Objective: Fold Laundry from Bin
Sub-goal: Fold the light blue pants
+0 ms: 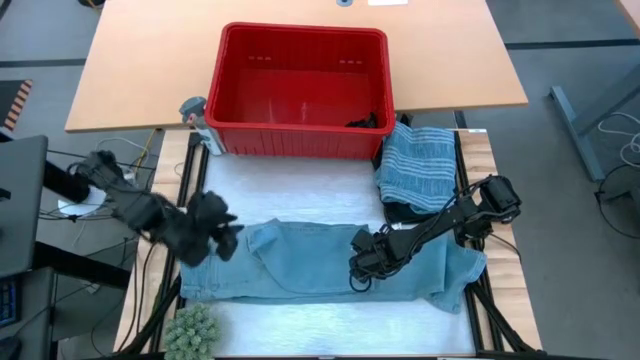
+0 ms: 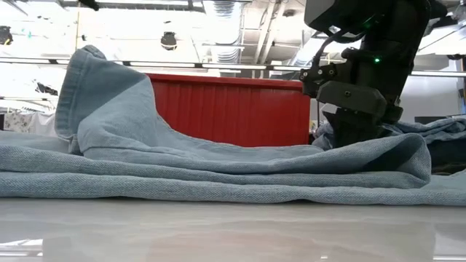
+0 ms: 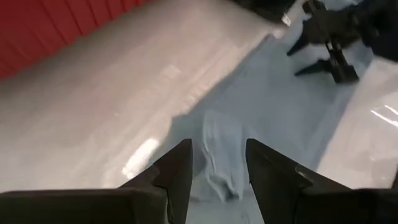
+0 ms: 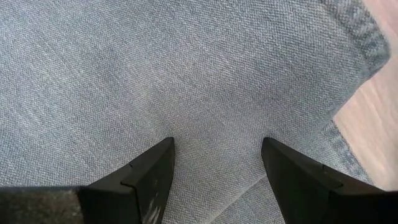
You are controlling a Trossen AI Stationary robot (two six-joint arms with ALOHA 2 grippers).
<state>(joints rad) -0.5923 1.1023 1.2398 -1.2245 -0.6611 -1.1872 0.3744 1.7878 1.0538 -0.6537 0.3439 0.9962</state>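
The table (image 1: pixel 300 185) is viewed straight down from above and level from its front edge; the bin (image 1: pixel 300 90) is shared by both.

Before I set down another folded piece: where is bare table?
Free: the white strip between the red bin and the light blue garment, and the strip along the near edge. Crowded: the right side, with the striped cloth and right pincer.

My arms are dark and jointed, with thin black cables looping beside them. Each pincer (image 4: pixel 214 180) ends in two black, wedge-shaped fingers. A small green light, perhaps an indicator, glows on one wrist.
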